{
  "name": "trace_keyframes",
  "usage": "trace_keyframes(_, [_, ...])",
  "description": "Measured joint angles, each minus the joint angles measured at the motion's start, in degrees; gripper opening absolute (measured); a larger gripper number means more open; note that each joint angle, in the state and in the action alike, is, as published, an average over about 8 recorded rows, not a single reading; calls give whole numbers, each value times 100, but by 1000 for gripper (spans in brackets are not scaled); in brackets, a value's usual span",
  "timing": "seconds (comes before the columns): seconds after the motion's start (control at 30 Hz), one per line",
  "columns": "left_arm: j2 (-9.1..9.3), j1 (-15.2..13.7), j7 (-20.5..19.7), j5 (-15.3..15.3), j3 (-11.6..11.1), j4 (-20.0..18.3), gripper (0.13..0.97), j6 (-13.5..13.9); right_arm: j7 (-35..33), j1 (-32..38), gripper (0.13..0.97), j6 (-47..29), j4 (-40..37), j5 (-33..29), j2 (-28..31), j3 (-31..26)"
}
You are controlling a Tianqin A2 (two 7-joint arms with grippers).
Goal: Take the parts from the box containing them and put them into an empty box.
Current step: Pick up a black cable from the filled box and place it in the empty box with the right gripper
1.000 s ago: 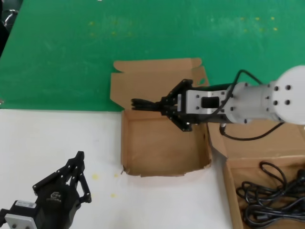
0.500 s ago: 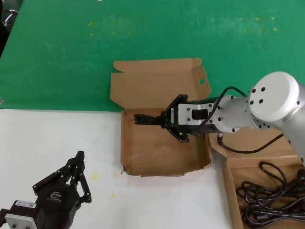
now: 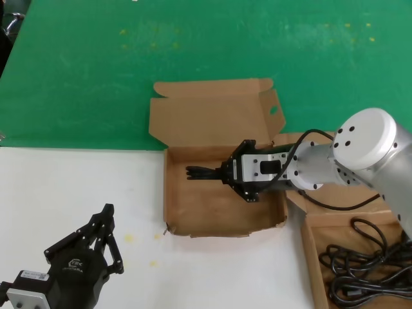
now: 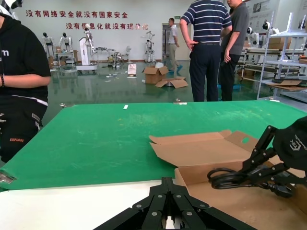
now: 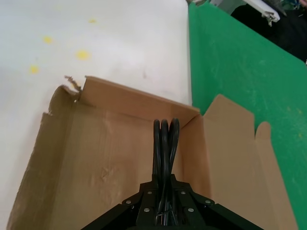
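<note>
- Your right claw (image 3: 222, 174) has dropped lower since a second ago: it was up at the back wall of the empty box (image 3: 193, 222), now it sits inside, over the floor near the back edge.
- The arm has swung in too, so its round grey joint now shows above the box containing them (image 3: 309, 238).
- Right claw is clamped tight on one coiled power cord (image 3: 205, 172); the looped end sticks out ahead of the fingers, pointing toward the box's left wall.
- Right wrist view: three loop strands side by side in the grip (image 5: 164, 143), over bare cardboard; ragged front corner visible.
- You can't tell whether the cord touches the box floor.
- Your left claw (image 3: 108, 238) hasn't moved: parked at the front left of the bench (image 3: 64, 193), fingers closed, holding nothing.
- Count: two boxes, both lids open; the empty one shows one round hole in its side flap.
- One cord in the claw; more cords (image 3: 367, 264) lie tangled in the right-hand box at the bench's front right, too tangled to count.
</note>
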Motion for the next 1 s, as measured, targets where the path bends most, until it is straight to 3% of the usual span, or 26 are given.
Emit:
trace_keyframes(0.33, [0,0,0,0,0,0,132,0,-173,53,204,154,-225,266,-18,-205])
trace_keyframes(0.6, [0,0,0,0,0,0,132,0,-54,3,288,177,-126,260,27,-214])
trace_keyframes(0.77, [0,0,0,0,0,0,132,0,520,-175,362,-24,557,123,263,-217])
trace_keyframes(1.0, [0,0,0,0,0,0,132,0,1787,-587,489,-566,2286,-39,952,-129])
